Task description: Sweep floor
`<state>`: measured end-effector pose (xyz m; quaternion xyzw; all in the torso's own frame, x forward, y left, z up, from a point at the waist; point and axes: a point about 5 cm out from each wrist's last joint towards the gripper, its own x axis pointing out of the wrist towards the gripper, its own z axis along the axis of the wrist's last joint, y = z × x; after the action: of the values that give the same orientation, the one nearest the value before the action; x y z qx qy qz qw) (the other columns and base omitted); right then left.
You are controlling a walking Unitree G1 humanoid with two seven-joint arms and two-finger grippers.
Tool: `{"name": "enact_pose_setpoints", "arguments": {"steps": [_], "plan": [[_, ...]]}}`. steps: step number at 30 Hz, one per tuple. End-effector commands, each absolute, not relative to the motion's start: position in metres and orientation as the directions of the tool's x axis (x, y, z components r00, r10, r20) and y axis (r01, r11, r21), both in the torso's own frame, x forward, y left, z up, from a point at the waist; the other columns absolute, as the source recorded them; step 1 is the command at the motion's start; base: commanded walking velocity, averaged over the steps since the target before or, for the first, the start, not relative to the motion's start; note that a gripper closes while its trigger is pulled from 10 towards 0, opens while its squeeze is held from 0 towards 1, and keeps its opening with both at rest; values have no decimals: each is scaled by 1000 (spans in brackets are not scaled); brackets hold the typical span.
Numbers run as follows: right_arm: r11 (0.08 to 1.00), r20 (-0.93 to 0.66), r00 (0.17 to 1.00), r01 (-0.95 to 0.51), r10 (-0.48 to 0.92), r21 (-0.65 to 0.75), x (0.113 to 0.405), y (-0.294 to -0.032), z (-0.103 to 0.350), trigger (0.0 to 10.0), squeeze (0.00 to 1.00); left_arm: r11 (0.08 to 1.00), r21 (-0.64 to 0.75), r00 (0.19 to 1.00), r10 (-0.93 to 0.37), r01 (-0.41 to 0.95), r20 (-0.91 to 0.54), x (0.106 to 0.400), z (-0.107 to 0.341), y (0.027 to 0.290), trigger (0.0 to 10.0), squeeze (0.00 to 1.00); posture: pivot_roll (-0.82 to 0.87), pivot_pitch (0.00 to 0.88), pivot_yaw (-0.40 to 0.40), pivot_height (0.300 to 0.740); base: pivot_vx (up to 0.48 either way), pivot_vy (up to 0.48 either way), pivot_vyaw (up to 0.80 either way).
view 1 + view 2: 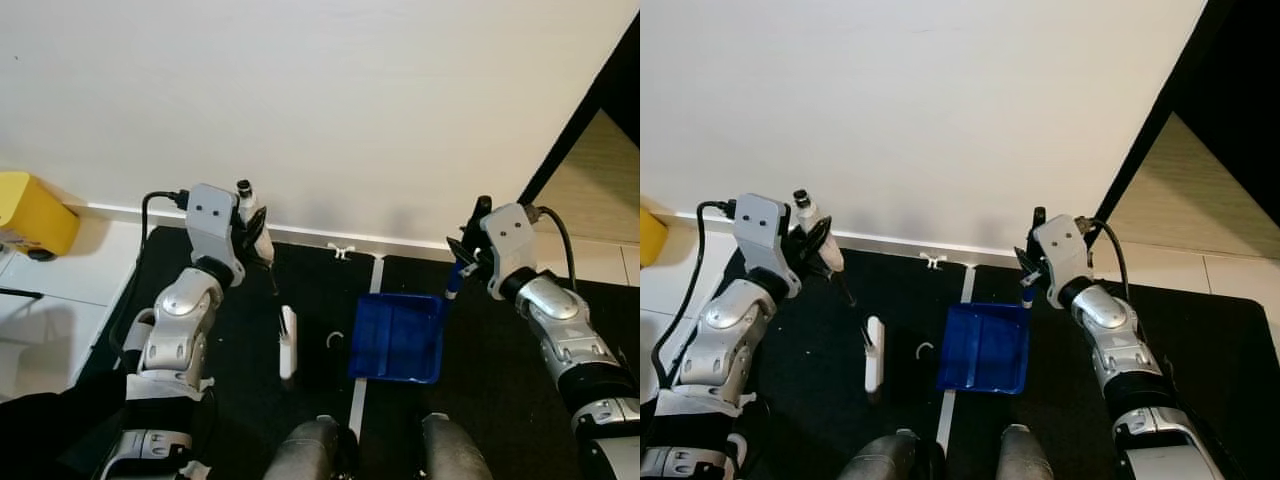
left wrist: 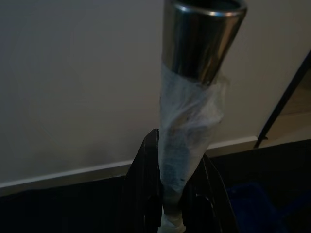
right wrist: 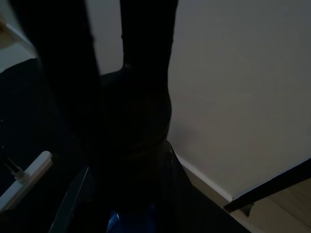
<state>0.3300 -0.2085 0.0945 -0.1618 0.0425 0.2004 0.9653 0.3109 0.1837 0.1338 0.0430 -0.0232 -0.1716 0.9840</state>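
Fingers of both raised arms are clamped: left (image 1: 258,240) on broom handle (image 2: 192,160), right (image 1: 465,255) on dustpan (image 1: 398,337) handle.

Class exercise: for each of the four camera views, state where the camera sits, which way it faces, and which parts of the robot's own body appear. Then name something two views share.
Left eye view: on the head, facing forward and down at the blue dustpan and white brush; both arms and knees show.
Right eye view: beside it, same scene.
Left wrist view: along the left claw, shut on the brush handle.
Right wrist view: dark, along the right claw.
Shared: white wall and dustpan.
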Motion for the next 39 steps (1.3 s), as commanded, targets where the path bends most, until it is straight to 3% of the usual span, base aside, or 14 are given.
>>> {"name": "enact_pose_setpoints", "arguments": {"steps": [1,14,29,39], "plan": [[850,-168,905,-426,392,-309,328,-203,87,10000,0,941,121,945,-323,316,42,308,130,189,10000,0,48,146,95,740,0,0,0],[889,-94,949,-314,300,-334,337,-186,85,10000,0,949,144,952,-294,280,89,304,119,186,10000,0,53,137,94,740,0,0,0],[825,-170,907,-421,385,-377,330,-170,67,10000,0,945,143,954,-299,293,23,307,89,189,10000,0,41,120,81,740,0,0,0],[825,-171,911,-413,376,-384,332,-164,66,10000,0,928,168,936,-346,332,62,324,98,180,10000,0,37,127,69,740,0,0,0]]}}
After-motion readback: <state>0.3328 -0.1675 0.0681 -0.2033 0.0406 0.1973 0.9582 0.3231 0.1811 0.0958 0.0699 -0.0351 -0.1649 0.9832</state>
